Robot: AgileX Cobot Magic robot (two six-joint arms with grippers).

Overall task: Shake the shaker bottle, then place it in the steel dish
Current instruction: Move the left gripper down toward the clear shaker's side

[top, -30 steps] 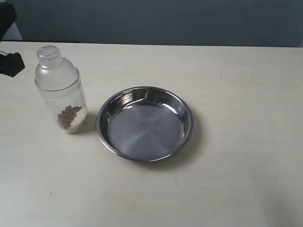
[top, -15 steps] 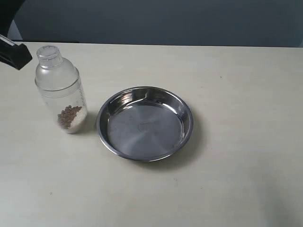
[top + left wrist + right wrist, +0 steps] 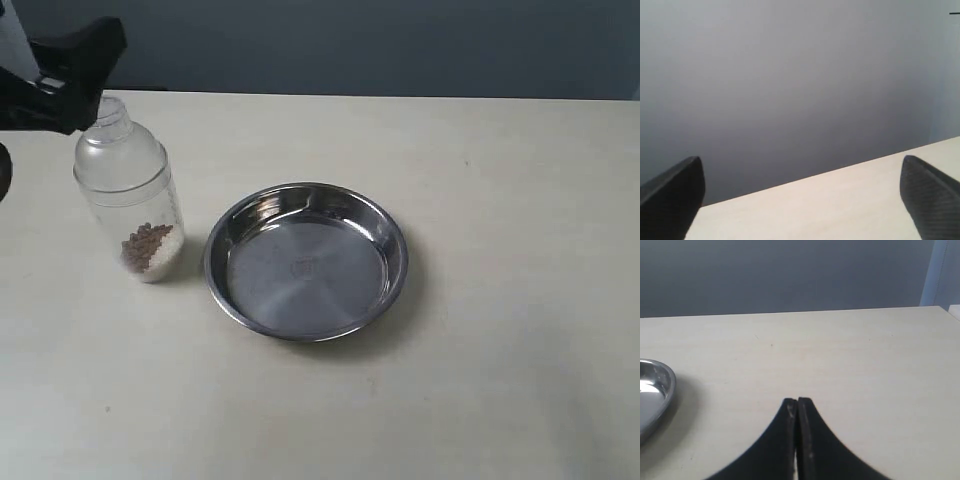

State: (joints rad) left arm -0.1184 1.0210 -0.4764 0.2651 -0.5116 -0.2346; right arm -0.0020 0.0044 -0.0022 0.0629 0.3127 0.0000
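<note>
The shaker bottle (image 3: pixel 130 190), frosted clear plastic with brown granules at its bottom, stands upright on the table at the left. Just to its right sits the steel dish (image 3: pixel 300 265), round, shiny and holding nothing. My left gripper (image 3: pixel 88 75) hovers at the bottle's top from the left, its dark body covering part of the cap. In the left wrist view this gripper (image 3: pixel 802 200) is open wide, with only table and wall between the fingers and no bottle in sight. My right gripper (image 3: pixel 797 402) is shut on nothing, low over bare table, with the dish rim (image 3: pixel 655 390) off to one side.
The beige table (image 3: pixel 500 200) runs to a dark grey wall at the back. The right arm does not show in the exterior view.
My left gripper has come in from the left edge, moving right until it overlaps the bottle's cap. Bottle and dish have not moved.
</note>
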